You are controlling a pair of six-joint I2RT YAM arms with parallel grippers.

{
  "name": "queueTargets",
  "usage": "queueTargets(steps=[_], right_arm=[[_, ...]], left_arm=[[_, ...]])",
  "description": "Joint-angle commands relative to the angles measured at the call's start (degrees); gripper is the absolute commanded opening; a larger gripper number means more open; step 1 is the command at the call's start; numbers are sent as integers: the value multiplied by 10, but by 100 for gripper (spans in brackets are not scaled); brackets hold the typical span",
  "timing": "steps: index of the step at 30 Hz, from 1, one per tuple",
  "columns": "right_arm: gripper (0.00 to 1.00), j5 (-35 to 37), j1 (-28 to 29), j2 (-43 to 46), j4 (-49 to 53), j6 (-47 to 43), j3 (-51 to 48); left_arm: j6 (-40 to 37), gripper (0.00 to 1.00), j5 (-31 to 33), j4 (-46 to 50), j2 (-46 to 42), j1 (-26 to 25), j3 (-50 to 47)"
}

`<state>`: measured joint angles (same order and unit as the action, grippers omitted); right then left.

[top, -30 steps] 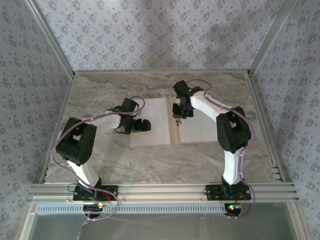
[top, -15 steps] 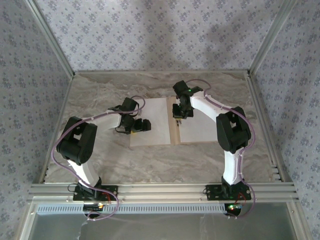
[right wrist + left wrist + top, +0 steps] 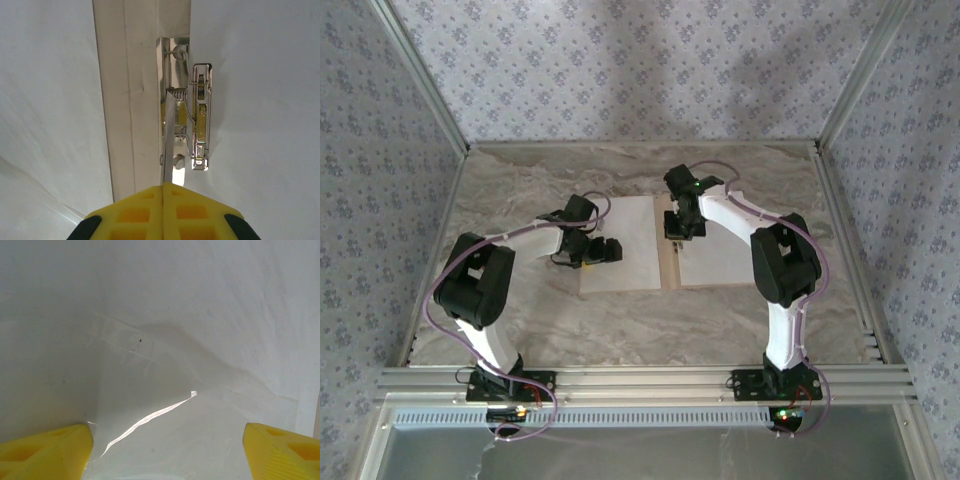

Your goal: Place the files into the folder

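Seen from above, the folder [image 3: 667,255] lies open and flat in the middle of the desk [image 3: 520,190]. Only its tan centre strip is bare, because a white sheet covers each leaf: the left sheet [image 3: 632,262] and the right sheet [image 3: 725,260]. My left end effector [image 3: 610,250] is low over the left sheet with its yellow fingers spread wide, gripping nothing. Its wrist camera looks between them [image 3: 167,440] at white paper under a glossy clear film [image 3: 150,415]. I cannot tell whether it touches the paper. My right end effector [image 3: 678,228] is near the middle of the crease. In its wrist view the fingers [image 3: 163,192] are pressed together on what looks like a thin upright metal lever of the clip [image 3: 200,115]. The clip sits on the tan strip [image 3: 125,100], at the edge of the right sheet. The risk I see is that the thin lever slips out of this narrow pinch and the spring snaps back. If I pull at an angle, the light folder may lift or slide and push both sheets out of line. My open left end effector may not be holding anything down. Compared with half a second ago, my right wrist has shifted slightly to the left over the clip, while my left arm has not moved.
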<state>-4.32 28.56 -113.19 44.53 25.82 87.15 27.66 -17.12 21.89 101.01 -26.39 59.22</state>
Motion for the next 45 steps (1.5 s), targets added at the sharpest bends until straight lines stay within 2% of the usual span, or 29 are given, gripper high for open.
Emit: queueTargets(steps=[1, 45], right_arm=[[7, 22, 4, -16, 29, -11, -16], [5, 61, 23, -68, 77, -30, -12]], left_arm=[[0, 81, 18, 37, 31, -6, -10], [5, 81, 21, 37, 30, -10, -10]])
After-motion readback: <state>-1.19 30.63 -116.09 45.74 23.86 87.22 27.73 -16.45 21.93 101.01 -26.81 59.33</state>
